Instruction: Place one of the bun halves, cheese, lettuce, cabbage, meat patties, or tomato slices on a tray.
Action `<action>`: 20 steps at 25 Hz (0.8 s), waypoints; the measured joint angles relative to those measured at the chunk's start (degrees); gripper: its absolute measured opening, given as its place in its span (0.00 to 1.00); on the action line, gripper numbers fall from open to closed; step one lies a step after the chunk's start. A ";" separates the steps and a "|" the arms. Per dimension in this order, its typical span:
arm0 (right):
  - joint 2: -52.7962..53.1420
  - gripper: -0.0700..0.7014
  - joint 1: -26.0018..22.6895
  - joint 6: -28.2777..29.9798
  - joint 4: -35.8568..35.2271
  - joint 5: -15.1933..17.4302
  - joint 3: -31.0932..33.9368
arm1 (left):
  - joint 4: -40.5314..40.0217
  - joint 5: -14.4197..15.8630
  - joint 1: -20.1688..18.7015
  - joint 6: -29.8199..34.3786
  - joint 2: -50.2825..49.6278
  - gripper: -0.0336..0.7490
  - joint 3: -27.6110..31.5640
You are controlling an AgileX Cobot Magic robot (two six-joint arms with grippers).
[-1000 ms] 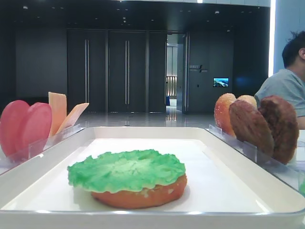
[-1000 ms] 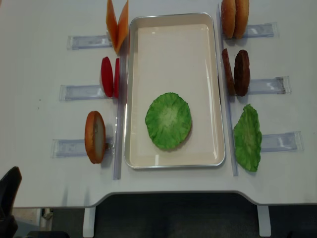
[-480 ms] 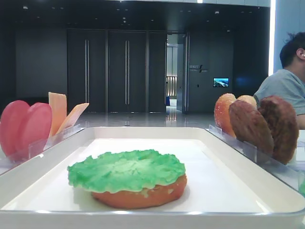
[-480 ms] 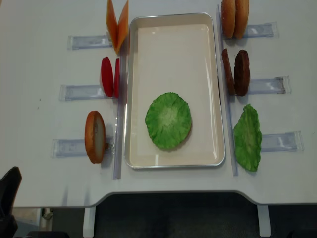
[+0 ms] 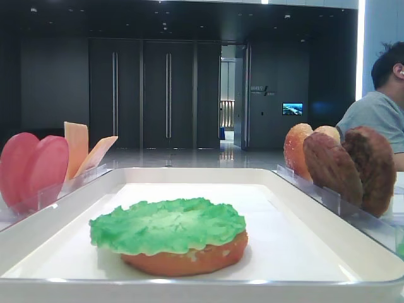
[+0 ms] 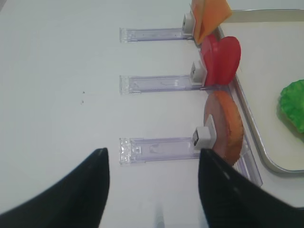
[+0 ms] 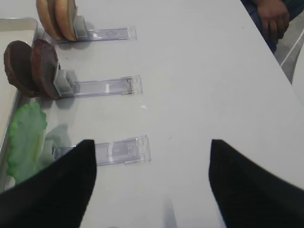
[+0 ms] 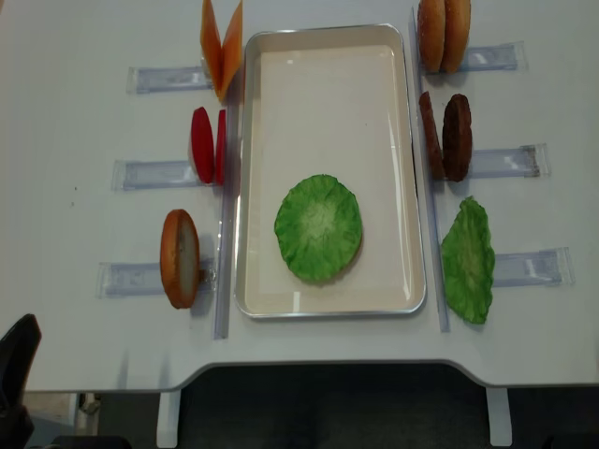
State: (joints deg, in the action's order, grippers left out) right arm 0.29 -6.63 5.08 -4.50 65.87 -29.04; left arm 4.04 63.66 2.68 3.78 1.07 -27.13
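1. Tray: a bun half lies flat in the near part with a lettuce leaf on top, covering it almost fully from above. The stack looks started; my guess is the next piece is a patty, tomato or cheese.
2. Meat patties: two stand on edge in a clear holder just right of the tray. They look stiff, rough, light and toy-like, so the grainy face should grip well. Best hold is probably across the top edge, pinching both flat faces.
3. Tomato slices: two stand upright left of the tray. They are smooth, likely slippery and thin, so pinch the upper rim squarely.
4. Cheese: two thin slices lean apart in a V at far left. They are probably bendy; a grip low near the holder is risky, so take them at the top.
5. Spare bun halves: one stands on edge at near left, two at far right. A second lettuce leaf leans at near right; it looks soft and floppy.
6. Right gripper: jaws wide apart, nothing between them, above the table near the lettuce holder.
7. Left gripper: jaws spread, empty, near the left bun's holder, touching nothing.
8. A person sits at far right.
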 joint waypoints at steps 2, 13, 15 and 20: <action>0.00 0.72 0.00 0.00 0.00 -0.15 0.00 | 0.00 0.00 0.00 0.00 0.00 0.62 0.00; 0.00 0.72 0.00 0.00 0.00 -0.52 0.00 | 0.00 0.00 0.00 0.00 0.00 0.62 0.00; 0.00 0.72 0.00 0.00 0.00 -0.52 0.00 | 0.00 0.00 0.00 0.00 0.00 0.62 0.00; 0.00 0.72 0.51 0.00 0.00 -0.52 0.00 | 0.00 0.00 0.00 0.00 0.00 0.62 0.00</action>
State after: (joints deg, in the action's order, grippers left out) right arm 0.29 -6.12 5.08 -4.50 65.35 -29.04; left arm 4.04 63.66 2.68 3.78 1.07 -27.13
